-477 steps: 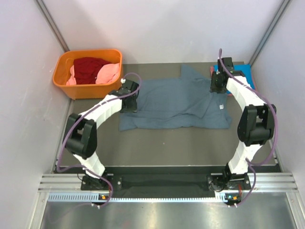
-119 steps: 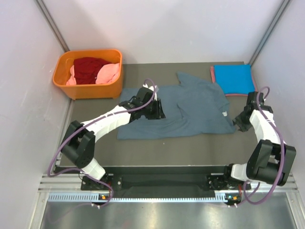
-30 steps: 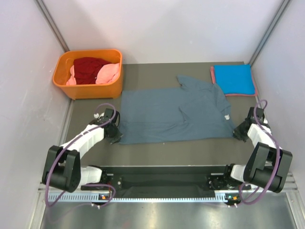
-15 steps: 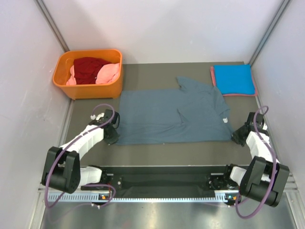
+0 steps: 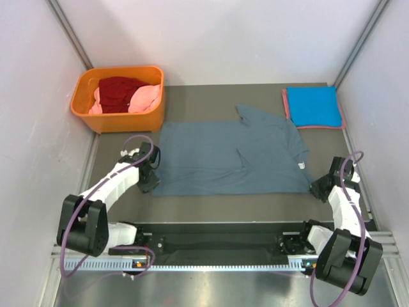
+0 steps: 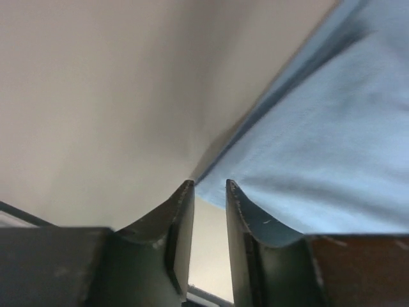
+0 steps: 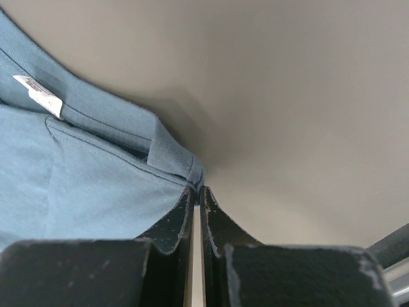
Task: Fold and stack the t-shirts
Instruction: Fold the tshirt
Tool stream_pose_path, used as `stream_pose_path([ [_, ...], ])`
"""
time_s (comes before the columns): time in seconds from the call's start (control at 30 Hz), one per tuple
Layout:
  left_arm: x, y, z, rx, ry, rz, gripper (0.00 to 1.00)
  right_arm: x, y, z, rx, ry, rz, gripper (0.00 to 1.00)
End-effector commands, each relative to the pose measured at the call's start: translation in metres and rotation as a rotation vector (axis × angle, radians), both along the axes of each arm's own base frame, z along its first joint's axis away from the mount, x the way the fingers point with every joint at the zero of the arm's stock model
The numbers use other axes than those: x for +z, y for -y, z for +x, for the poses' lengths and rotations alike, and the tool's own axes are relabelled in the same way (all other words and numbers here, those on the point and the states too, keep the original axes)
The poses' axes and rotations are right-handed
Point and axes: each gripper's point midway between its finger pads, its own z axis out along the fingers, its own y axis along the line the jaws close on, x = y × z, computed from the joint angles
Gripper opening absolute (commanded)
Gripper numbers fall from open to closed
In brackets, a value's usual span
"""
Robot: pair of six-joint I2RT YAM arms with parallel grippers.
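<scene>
Now | left gripper point(image 6: 209, 187) parted at grey-blue t-shirt point(image 5: 230, 157) corner | right gripper point(image 7: 197, 189) clamped on collar | risk: shirt skewed by one-sided pull

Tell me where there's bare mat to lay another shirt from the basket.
Two bare patches of mat: the far one between the orange basket and the folded blue t-shirt, behind the grey-blue t-shirt; and the near strip between its near side and the front edge. Crowded at both near corners, where the left gripper and right gripper sit.

Slate-blue t-shirt point(image 5: 223, 157) with white tag point(image 7: 38, 95), orange basket point(image 5: 84, 110)
</scene>
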Motion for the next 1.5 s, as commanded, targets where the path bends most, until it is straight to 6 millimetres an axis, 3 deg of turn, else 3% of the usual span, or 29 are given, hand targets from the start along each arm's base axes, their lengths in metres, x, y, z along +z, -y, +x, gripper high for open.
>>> stream_pose_path([
  [0.0,0.033,0.000,0.027,-0.096,0.058,0.034,0.32,0.005,0.010,-0.003,-0.046,-0.005,-0.030,0.00],
  [0.13,0.051,0.010,0.057,-0.175,0.127,0.016,0.32,0.001,0.008,-0.002,-0.039,0.006,-0.023,0.00],
  [0.47,0.037,0.055,0.098,-0.349,0.142,-0.140,0.26,0.001,0.014,0.000,-0.054,0.013,-0.052,0.00],
  [0.57,0.026,0.037,0.104,-0.284,0.100,-0.045,0.26,-0.001,0.015,-0.003,-0.066,0.005,-0.056,0.00],
  [0.63,0.010,0.009,0.094,-0.195,-0.005,0.099,0.24,-0.004,0.016,-0.006,-0.077,-0.003,-0.059,0.00],
  [0.73,0.000,-0.008,0.089,-0.154,-0.082,0.194,0.21,-0.012,0.012,-0.016,-0.103,-0.023,-0.044,0.00],
  [1.03,-0.007,-0.020,0.086,-0.074,-0.076,0.246,0.21,-0.011,0.019,-0.024,-0.158,-0.029,-0.076,0.00],
  [1.2,-0.004,-0.014,0.093,-0.063,-0.063,0.213,0.21,-0.011,0.017,-0.022,-0.142,-0.018,-0.068,0.00],
  [1.27,0.003,-0.008,0.099,-0.071,-0.048,0.189,0.21,-0.009,0.014,-0.019,-0.129,-0.003,-0.057,0.00],
  [1.33,0.017,-0.005,0.102,-0.095,-0.027,0.174,0.22,-0.004,0.010,-0.016,-0.099,0.009,-0.042,0.08],
  [1.4,0.045,0.000,0.114,-0.141,0.050,0.153,0.24,0.006,0.009,-0.012,-0.080,0.022,-0.041,0.19],
  [1.47,0.071,0.017,0.128,-0.212,0.132,0.075,0.24,0.016,0.007,-0.007,-0.052,0.051,-0.035,0.26],
])
